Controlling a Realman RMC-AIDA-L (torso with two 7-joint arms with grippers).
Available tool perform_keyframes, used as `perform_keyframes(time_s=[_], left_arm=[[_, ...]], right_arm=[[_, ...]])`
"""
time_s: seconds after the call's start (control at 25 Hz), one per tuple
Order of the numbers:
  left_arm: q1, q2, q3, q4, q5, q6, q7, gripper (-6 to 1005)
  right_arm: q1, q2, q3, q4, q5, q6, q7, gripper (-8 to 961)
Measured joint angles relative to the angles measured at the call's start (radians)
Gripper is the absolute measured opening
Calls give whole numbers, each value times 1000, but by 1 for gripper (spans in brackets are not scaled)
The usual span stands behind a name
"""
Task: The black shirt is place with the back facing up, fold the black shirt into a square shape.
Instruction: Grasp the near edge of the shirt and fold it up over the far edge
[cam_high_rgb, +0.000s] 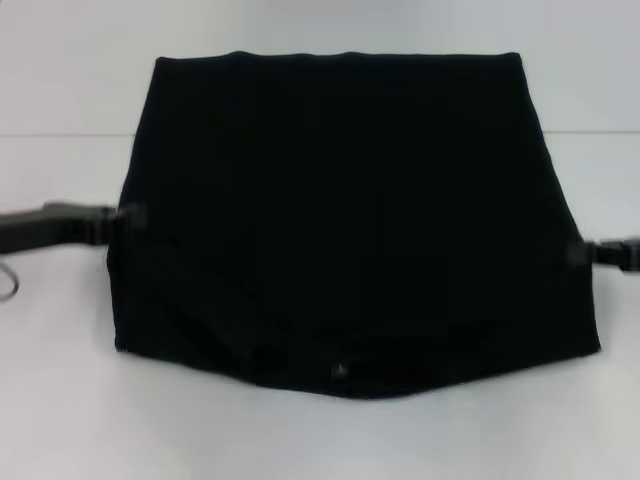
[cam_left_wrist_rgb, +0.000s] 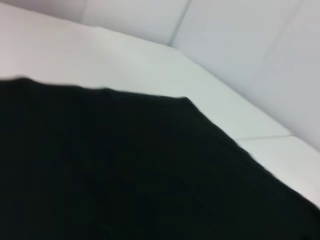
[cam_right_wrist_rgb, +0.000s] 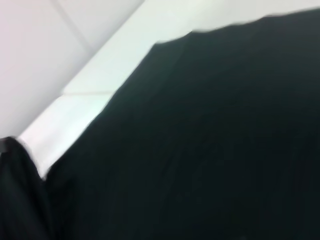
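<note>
Black shirt (cam_high_rgb: 350, 220) lies mid-table (cam_high_rgb: 60, 420), plain back up, sleeves already folded in, outline roughly trapezoid. Left gripper (cam_high_rgb: 118, 222) at shirt's left edge, right gripper (cam_high_rgb: 582, 254) at right edge; right one grips the cloth, grip on left unclear, cannot tell. Judged past halfway: lengthwise fold to square remains.

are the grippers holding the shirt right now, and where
The right one is; for the left one it cannot be told. The left gripper and right gripper meet the black shirt at its side edges.
</note>
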Motion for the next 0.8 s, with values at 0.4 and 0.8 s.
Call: perform_keyframes(time_s=[0.4, 0.8], left_arm=[[-123, 15, 25, -72, -5, -317, -22, 55], [-185, 22, 50, -88, -9, -432, -22, 79]], right_arm=[[179, 13, -20, 133, 24, 413, 6, 62], [266, 28, -80, 118, 26, 570, 43, 62]])
